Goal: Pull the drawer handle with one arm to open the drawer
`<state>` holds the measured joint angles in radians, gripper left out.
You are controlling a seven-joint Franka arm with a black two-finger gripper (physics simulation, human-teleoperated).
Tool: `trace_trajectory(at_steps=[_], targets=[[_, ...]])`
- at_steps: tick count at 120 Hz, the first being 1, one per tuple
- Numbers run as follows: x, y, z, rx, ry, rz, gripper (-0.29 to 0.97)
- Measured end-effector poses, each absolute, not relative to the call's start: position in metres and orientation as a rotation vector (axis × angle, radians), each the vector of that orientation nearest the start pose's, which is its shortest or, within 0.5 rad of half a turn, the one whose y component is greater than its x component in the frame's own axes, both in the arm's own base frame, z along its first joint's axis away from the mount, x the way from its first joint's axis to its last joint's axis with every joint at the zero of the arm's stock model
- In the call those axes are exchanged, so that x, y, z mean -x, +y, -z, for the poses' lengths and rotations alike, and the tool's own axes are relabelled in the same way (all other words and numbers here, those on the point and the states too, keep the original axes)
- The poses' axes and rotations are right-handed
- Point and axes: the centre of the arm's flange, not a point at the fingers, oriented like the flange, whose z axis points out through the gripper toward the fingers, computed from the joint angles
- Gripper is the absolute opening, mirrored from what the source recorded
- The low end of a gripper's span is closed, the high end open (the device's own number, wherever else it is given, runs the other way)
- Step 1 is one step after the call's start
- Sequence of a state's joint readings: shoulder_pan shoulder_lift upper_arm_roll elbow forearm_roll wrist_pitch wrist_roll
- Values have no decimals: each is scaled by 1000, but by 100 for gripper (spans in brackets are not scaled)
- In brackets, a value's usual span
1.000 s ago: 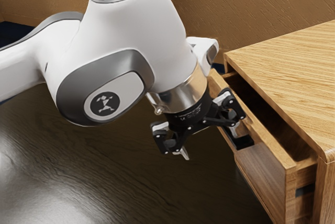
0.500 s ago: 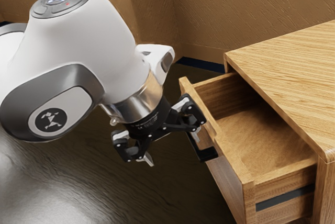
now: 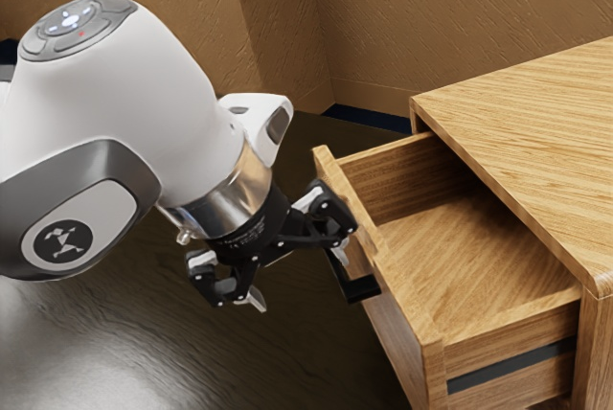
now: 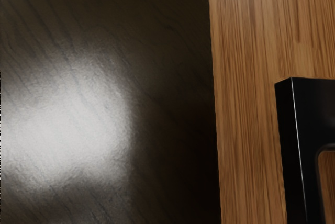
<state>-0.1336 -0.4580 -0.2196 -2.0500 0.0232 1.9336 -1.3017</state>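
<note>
Dark floor point(image 3: 96, 353); open drawer point(image 3: 460, 266), handle point(image 3: 356, 286) toward exterior view's left, at gripper point(image 3: 292, 272)

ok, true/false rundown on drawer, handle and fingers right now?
1. The light wooden drawer is shut flush. False: it stands pulled well out of the wooden cabinet.
2. A black bar handle sits on the drawer's front. True.
3. The black two-finger gripper has its fingers pressed together. False: they are spread apart, one beside the handle.
4. The floor is dark and glossy. True.
</note>
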Motion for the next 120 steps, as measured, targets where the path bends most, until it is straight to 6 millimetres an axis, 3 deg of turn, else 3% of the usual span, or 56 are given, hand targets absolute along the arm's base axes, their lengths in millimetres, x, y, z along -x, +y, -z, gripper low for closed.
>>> trace_trajectory(at_steps=[99,120], targets=[[-350,-144,-647,2890,-1534,602,68],[-336,-133,-657,2886,-1563,634,68]])
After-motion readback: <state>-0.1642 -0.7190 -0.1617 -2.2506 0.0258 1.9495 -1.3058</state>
